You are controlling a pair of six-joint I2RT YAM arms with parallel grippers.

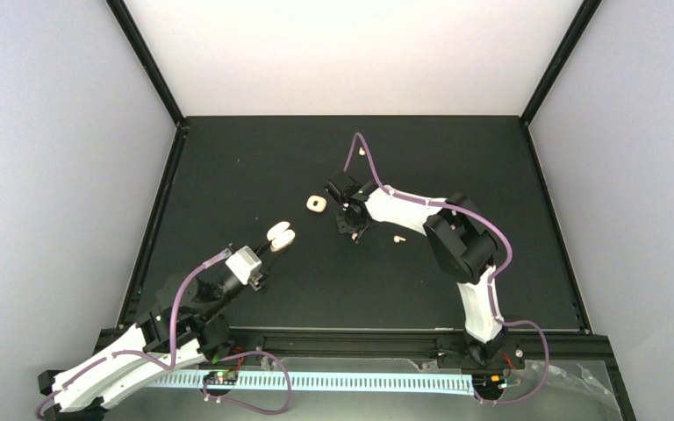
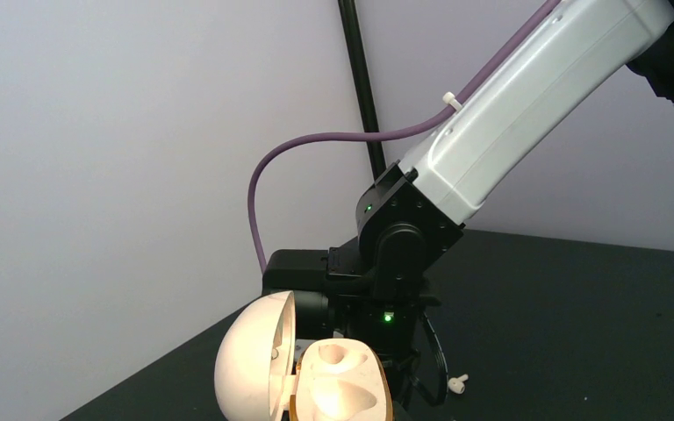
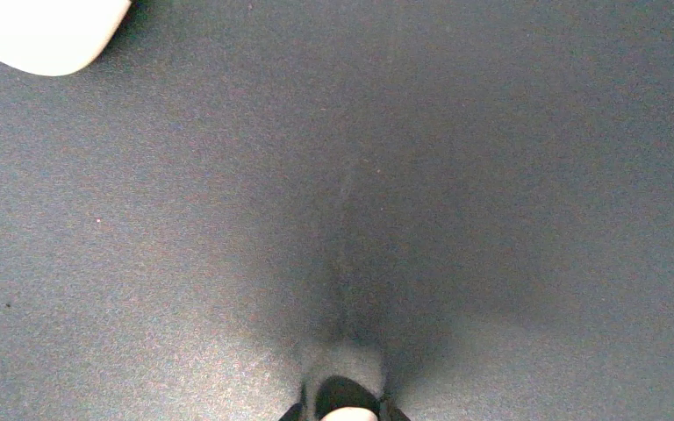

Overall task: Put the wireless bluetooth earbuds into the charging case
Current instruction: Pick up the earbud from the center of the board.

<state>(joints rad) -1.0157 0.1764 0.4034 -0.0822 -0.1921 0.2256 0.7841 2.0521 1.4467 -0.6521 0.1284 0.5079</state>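
On the black table [image 1: 228, 175], my left gripper [image 1: 274, 243] is closed around the open charging case [image 2: 338, 381] and holds it lifted and tilted. Both its sockets look empty, so I judge nothing is inserted yet. A second case [image 1: 316, 204] lies near. My right gripper [image 1: 351, 224] is low over the table and pinches what I take for an earbud [image 3: 348, 415]. A loose earbud [image 1: 397, 238] and a far earbud [image 1: 362, 151] wait.

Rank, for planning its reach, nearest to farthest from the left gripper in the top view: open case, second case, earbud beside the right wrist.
1. Open case: in the left gripper's jaws.
2. Second case: lying just beyond, rightward.
3. Earbud: farther right.
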